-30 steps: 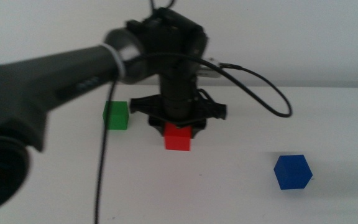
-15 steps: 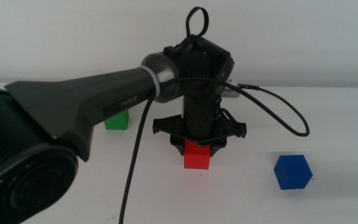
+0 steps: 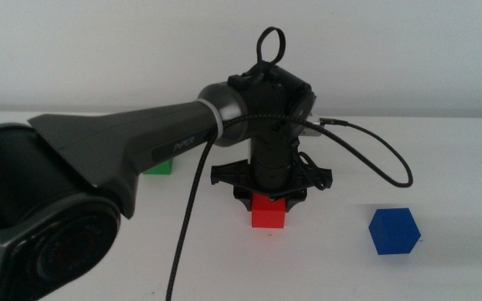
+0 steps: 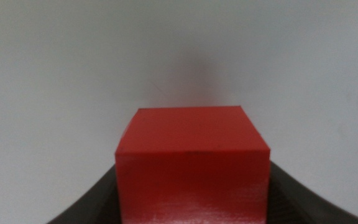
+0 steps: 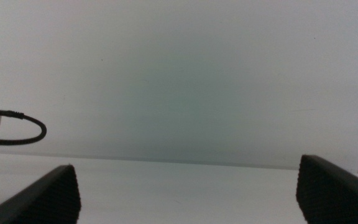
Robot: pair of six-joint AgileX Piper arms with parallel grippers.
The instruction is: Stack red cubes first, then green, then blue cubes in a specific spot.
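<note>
My left gripper (image 3: 269, 203) reaches in from the left and is shut on the red cube (image 3: 269, 211), holding it at or just above the white tabletop (image 3: 325, 267) near the middle. In the left wrist view the red cube (image 4: 192, 163) fills the space between the two dark jaws. The green cube (image 3: 159, 166) sits behind, mostly hidden by the left arm. The blue cube (image 3: 394, 231) sits alone to the right. My right gripper (image 5: 188, 193) is open and empty, out of the middle view, facing the wall and the table's far edge.
A black cable (image 3: 373, 159) loops from the left wrist over the table behind the red cube, and shows in the right wrist view (image 5: 17, 133). The thick left arm (image 3: 115, 150) covers the table's left part.
My left gripper has carried the red cube to the right and slightly toward the front, away from the green cube. In the last half second it barely moved. The blue cube stayed put.
</note>
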